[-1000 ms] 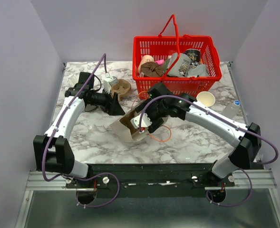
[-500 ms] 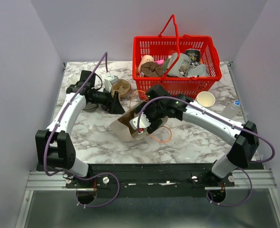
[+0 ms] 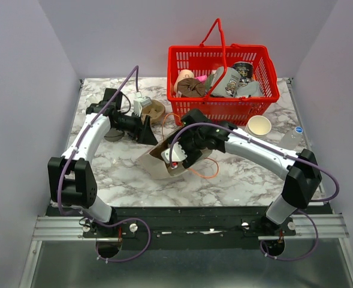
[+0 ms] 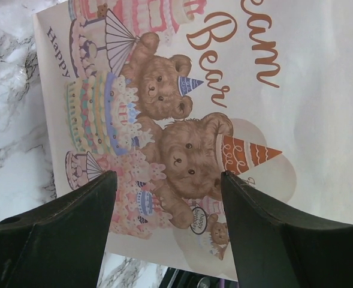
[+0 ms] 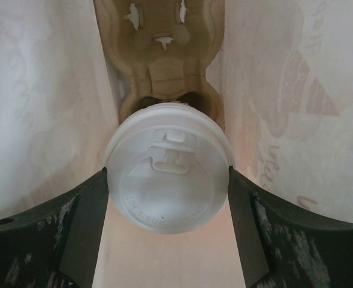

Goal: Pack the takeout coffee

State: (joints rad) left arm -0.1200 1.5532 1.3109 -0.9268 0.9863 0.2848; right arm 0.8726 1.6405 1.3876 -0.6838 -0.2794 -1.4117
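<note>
Right gripper (image 5: pixel 168 179): clamped on the takeout coffee (image 5: pixel 169 195), one finger against each side of its white lid, reaching into the mouth of the paper bag (image 3: pixel 154 164).
Left gripper (image 4: pixel 167 180): spread wide, nothing between the fingers, aimed at the bag's printed side.
Takeout coffee: inside the bag, lid facing the right wrist camera, just in front of a pulp cup carrier (image 5: pixel 163 66) deeper in.
Right wrist only: pale bag walls on both sides, lid with its sip-hole tab, carrier behind.
Left wrist only: print of teddy bears in party hats and tiered cakes.
Writing: "Happy" and "Bear" on the bag, plus "eam" cut off by the edge; small raised letters on the lid, unreadable.
Top view only: bag standing upright on the marble table (image 3: pixel 248 174), with the left gripper just behind it.
Around: orange cord loop (image 3: pixel 205 172) beside the bag mouth; further back a lidless paper cup (image 3: pixel 259 125); farthest, a red basket (image 3: pixel 224 109) full of items.
In the way: from above, right wrist covering the bag mouth and cup.
</note>
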